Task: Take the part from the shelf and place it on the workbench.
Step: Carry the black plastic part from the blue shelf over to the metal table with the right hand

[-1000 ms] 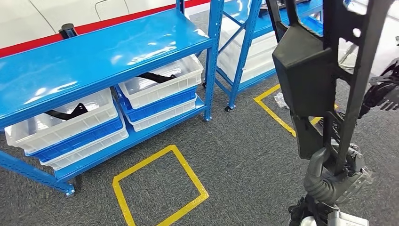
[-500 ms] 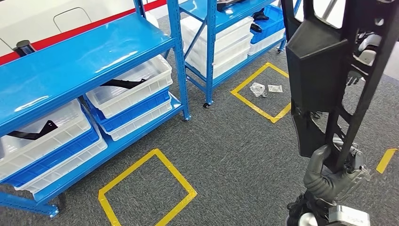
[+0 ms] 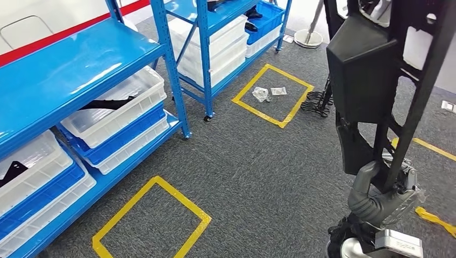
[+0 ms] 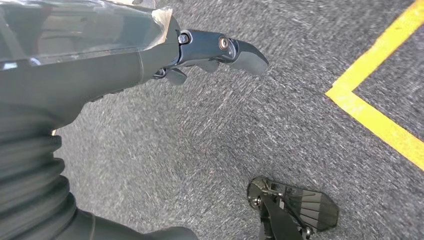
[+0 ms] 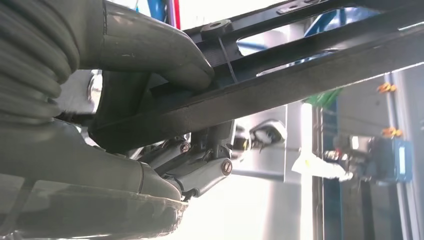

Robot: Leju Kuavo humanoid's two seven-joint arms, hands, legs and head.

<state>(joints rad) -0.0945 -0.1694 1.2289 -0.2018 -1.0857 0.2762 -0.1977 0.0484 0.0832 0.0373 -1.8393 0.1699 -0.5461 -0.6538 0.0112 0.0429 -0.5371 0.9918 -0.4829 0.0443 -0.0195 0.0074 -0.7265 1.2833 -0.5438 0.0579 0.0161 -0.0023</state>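
Surroundings: 2 blue shelves [image 3: 80, 70] stand at left with white bins [image 3: 115, 105]; 2 yellow tape squares [image 3: 153, 220] mark the grey carpet.
Part: black frame part [image 3: 371, 80], upright at right.
Right hand [image 3: 379, 201]: grips the part's lower end.
Left hand [image 4: 150, 55]: holds nothing, fingers extended above the carpet.

— What's carrying things in front of you?
— You've got a blue metal shelf rack [image 3: 75, 67] on grey carpet floor [image 3: 258, 161], white plastic bins [image 3: 115, 105] stacked over blue ones on its lower level.
— And on the floor itself?
— Yellow tape squares [image 3: 153, 217]; small clear plastic bags [image 3: 263, 94] lie inside the far one.
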